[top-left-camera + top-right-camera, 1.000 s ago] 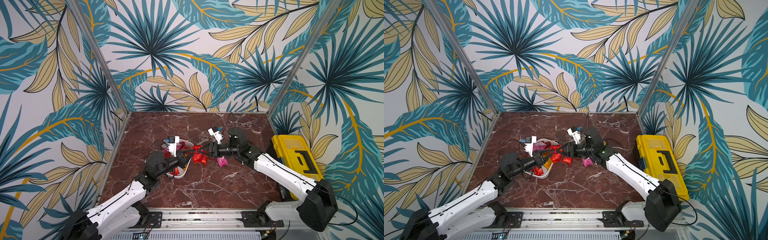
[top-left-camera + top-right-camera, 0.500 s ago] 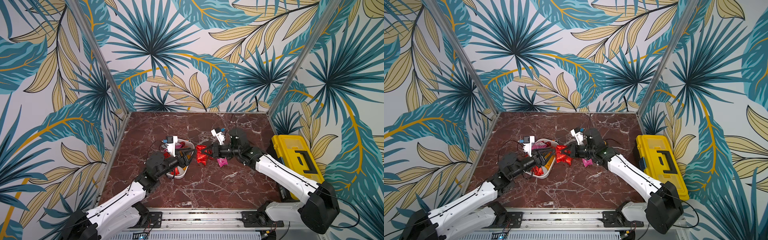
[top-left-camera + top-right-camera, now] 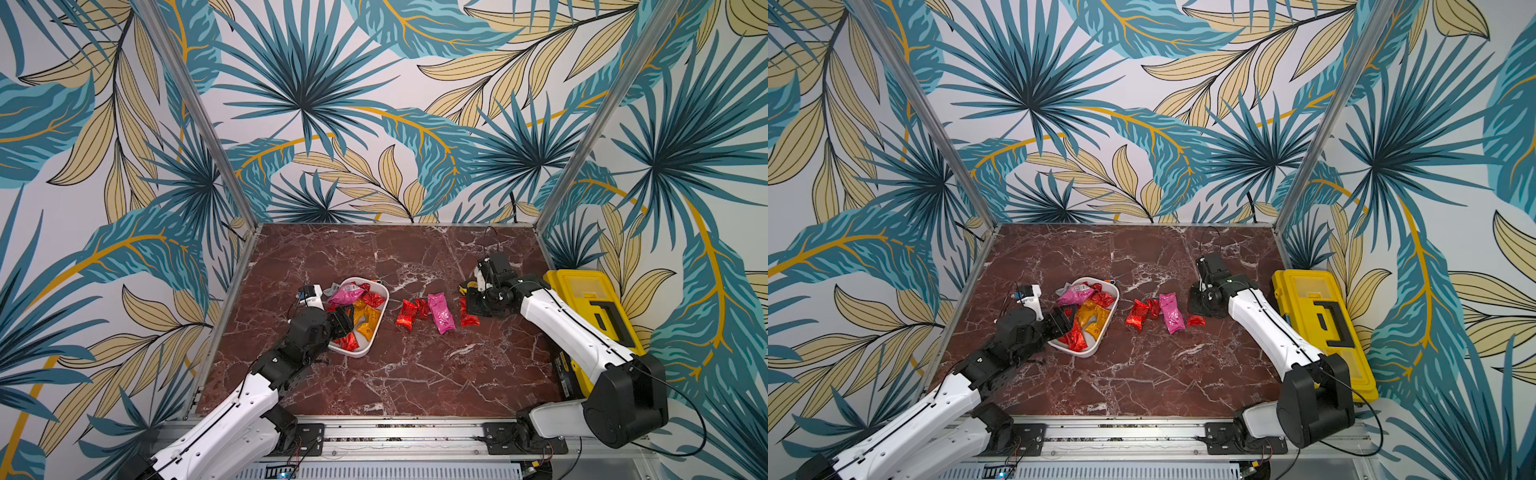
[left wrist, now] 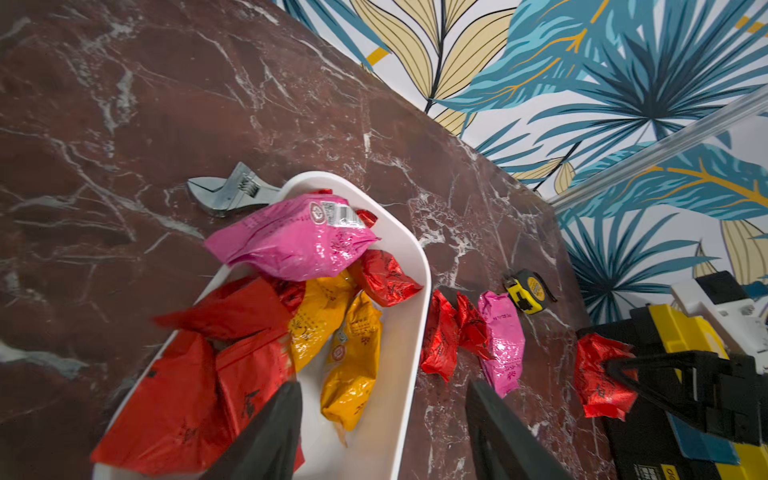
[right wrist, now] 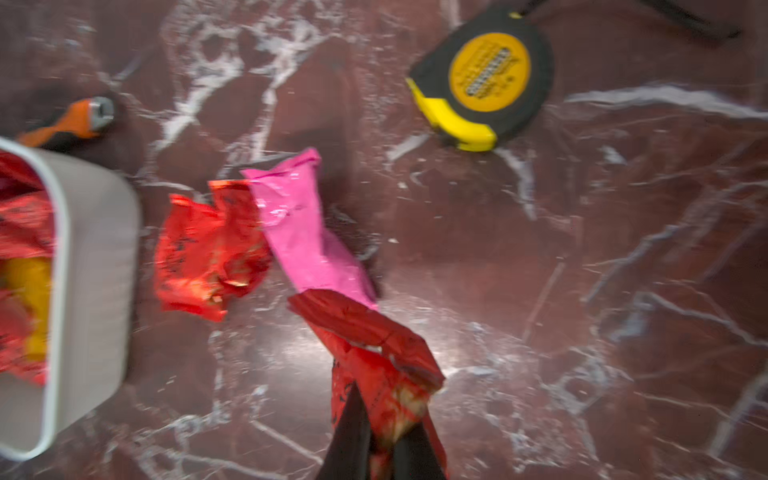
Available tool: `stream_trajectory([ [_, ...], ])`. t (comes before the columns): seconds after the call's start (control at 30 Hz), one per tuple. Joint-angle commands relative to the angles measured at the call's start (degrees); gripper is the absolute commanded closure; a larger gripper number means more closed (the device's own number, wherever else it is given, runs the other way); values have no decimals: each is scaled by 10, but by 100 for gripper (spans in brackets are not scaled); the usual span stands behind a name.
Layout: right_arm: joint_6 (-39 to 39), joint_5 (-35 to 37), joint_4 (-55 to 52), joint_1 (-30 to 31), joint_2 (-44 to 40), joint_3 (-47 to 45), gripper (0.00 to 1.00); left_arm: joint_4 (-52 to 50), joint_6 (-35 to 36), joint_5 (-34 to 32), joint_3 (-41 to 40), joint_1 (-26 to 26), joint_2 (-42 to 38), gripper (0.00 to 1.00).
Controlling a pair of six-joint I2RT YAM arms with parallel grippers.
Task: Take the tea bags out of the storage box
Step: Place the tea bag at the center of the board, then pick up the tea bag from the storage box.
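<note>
Storage box (image 3: 381,316): on the bench (image 3: 374,386), left of centre. Long axis runs roughly front to back, far end skewed slightly right.
In box: tea bags (image 4: 353,353) in a pile. The pink bag (image 4: 291,245) lies crosswise at the far end, one end overhanging the rim. Two orange ones lie lengthwise, reds fill the near end.
Out of box: two red bags (image 3: 406,314) and a second pink one (image 3: 440,312) in a row just right of the box, long axes roughly parallel to it.
Left pincer (image 4: 380,386): jaws spread, empty, over the box's near end.
Right pincer (image 5: 382,432): clamped on one end of a red tea bag (image 5: 374,353), at the right end of the row. It doesn't touch the bench.
Change: a second ago the left pincer was closed high above the box's right rim, and the right pincer sat closer to the box. It is now nearer the yellow toolbox (image 3: 590,299).
Nearby: tape measure (image 5: 486,79) behind the row, wrench (image 4: 228,193) at the box's far end.
</note>
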Motion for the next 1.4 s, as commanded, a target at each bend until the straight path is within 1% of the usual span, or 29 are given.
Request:
stream_trajectory([
  [0.0,-40,97,-53,-6,46,17,94,-33,-1,-15,28,4,-8,33],
  [0.07,-46,76,-51,-7,81,32,94,-38,6,-13,32,5,-12,33],
  [0.1,-51,54,-42,-7,96,37,93,-38,10,-12,33,5,-13,33],
  [0.23,-58,-18,7,-7,125,39,92,-33,18,-4,33,9,-9,33],
  [0.33,-57,-29,27,-7,148,40,92,-44,26,7,46,14,0,34],
  [0.43,-50,-12,38,-7,168,38,91,-57,33,7,55,15,1,34],
  [0.47,-47,-6,42,-7,166,36,88,-64,34,7,57,16,0,34],
  [0.53,-39,10,46,-7,151,30,78,-72,34,6,60,16,-1,34],
  [0.57,-38,14,46,-7,140,26,74,-79,34,5,64,17,-1,34],
  [0.7,-31,26,46,-7,77,11,53,-117,45,-9,84,20,7,34],
  [0.77,-12,8,47,-7,46,0,45,-130,44,-11,90,25,13,35],
  [0.83,17,-43,71,-7,11,-25,41,-128,39,2,94,34,24,35],
  [1.0,116,-155,177,-2,-61,-110,40,-92,18,14,98,41,68,34],
  [1.03,136,-176,205,6,-69,-124,40,-87,18,14,101,43,82,34],
  [1.1,158,-196,242,36,-74,-134,40,-86,24,17,113,48,111,34],
  [1.2,156,-171,226,86,-56,-105,40,-114,41,22,145,71,151,34],
  [1.27,156,-160,224,106,-43,-92,40,-130,73,31,167,85,167,33],
  [1.37,164,-162,239,114,-31,-89,40,-152,145,42,202,102,177,29],
])
